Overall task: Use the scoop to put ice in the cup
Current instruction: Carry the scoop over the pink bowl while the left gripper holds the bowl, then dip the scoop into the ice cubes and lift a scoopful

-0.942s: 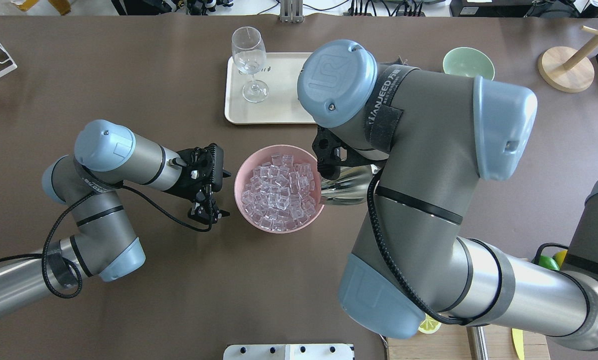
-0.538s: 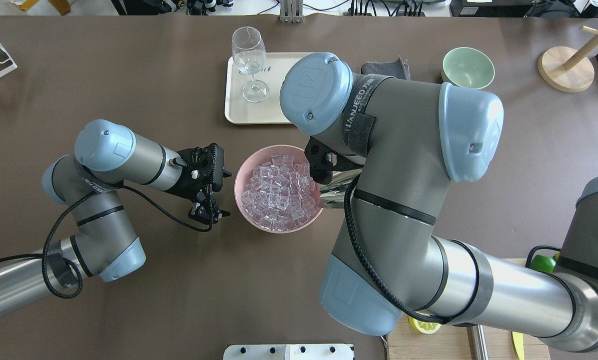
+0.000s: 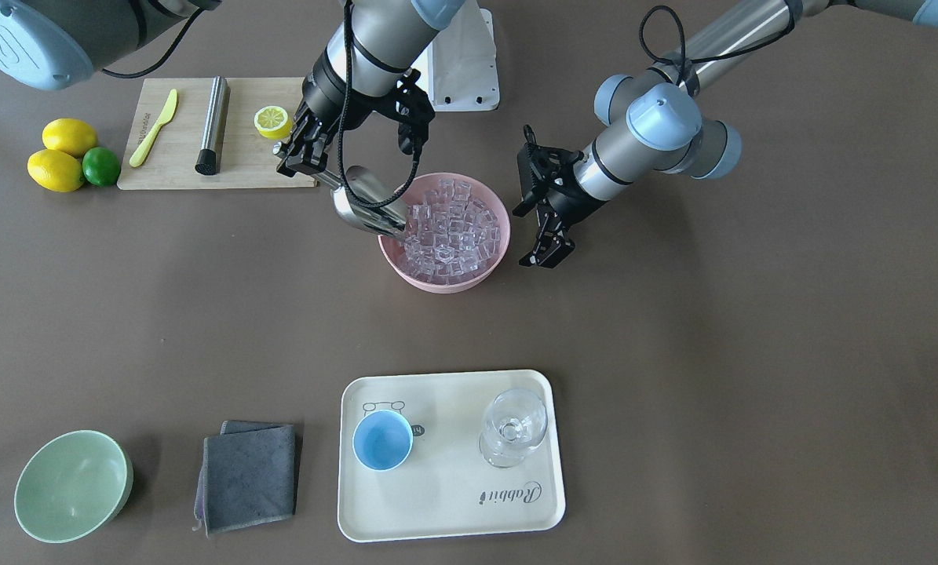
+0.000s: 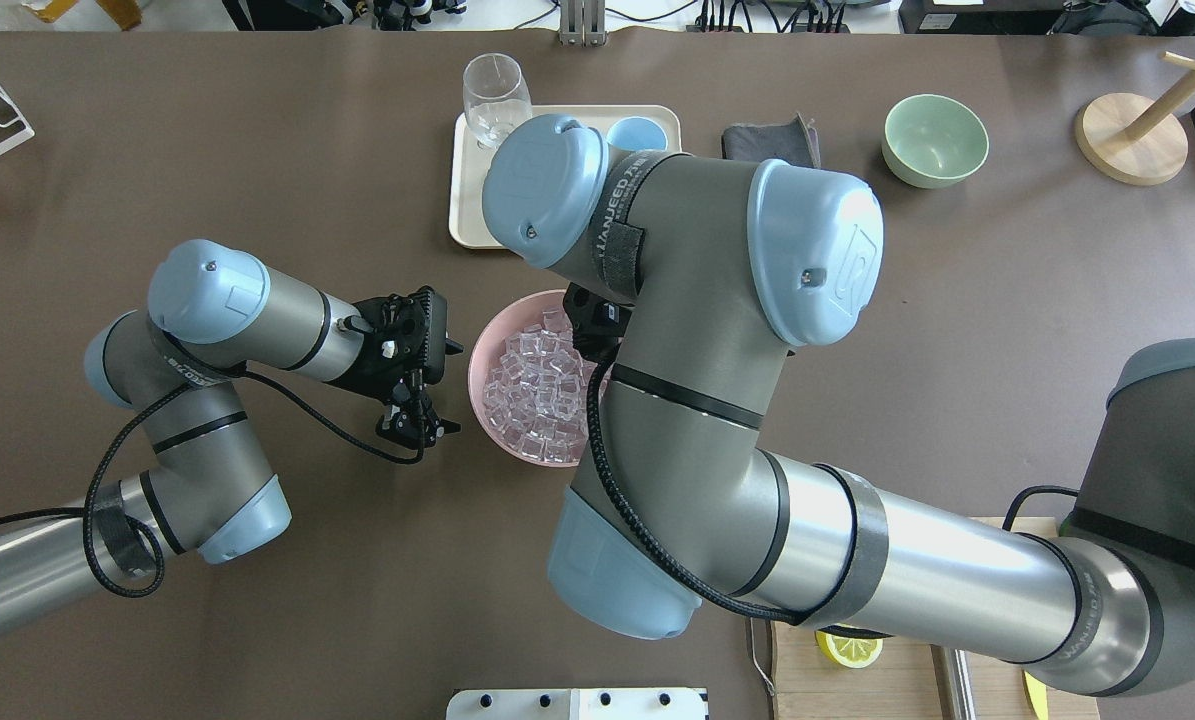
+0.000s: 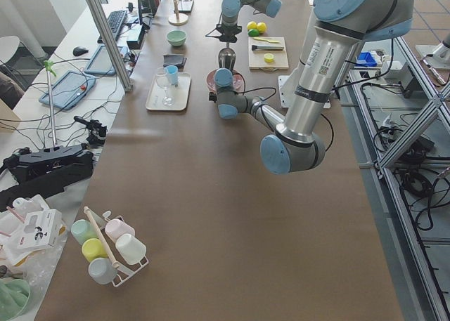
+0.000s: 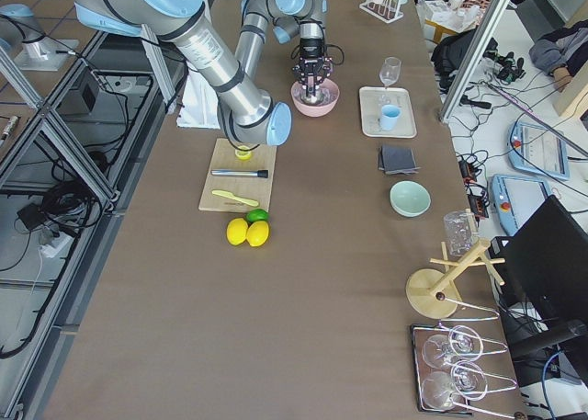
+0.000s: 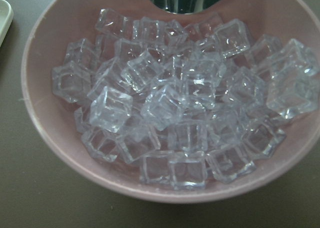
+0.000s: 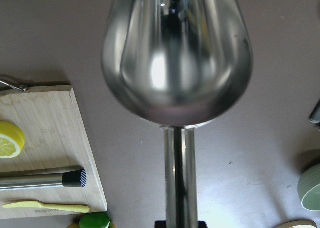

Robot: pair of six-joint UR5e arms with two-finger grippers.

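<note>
Dozens of small, clear, glossy ice cubes [image 7: 165, 103] fill a round pink bowl [image 3: 437, 284] at the middle of the brown desk [image 3: 673, 353], and none of them is in the cup. The shiny stainless-steel scoop [image 3: 363, 205] with a thin rod handle tilts down over the bowl's rim on the robot's right side. Its open front hovers just above the outermost cubes. No cube shows inside the trough, and the right wrist view sees the scoop's polished metal. The right pincer [image 3: 297, 159] is clamped on the far end of the handle. The left pincer [image 4: 419, 428] hangs just beside the opposite side of the bowl, fingers apart and holding nothing, touching neither rim nor ice. The small round light-blue cup [image 3: 382, 439] stands with its blue inside bare on a cream rectangular tray [image 3: 437, 510]. It is beside a clear stemmed glass [image 3: 513, 428] and well apart from the bowl, on the side of the desk away from the robot. By this showing the job is at its first dig: the scoop is in hand and at the ice. Loading it, carrying it across to the tray and tipping it into the cup are all left to do.
</note>
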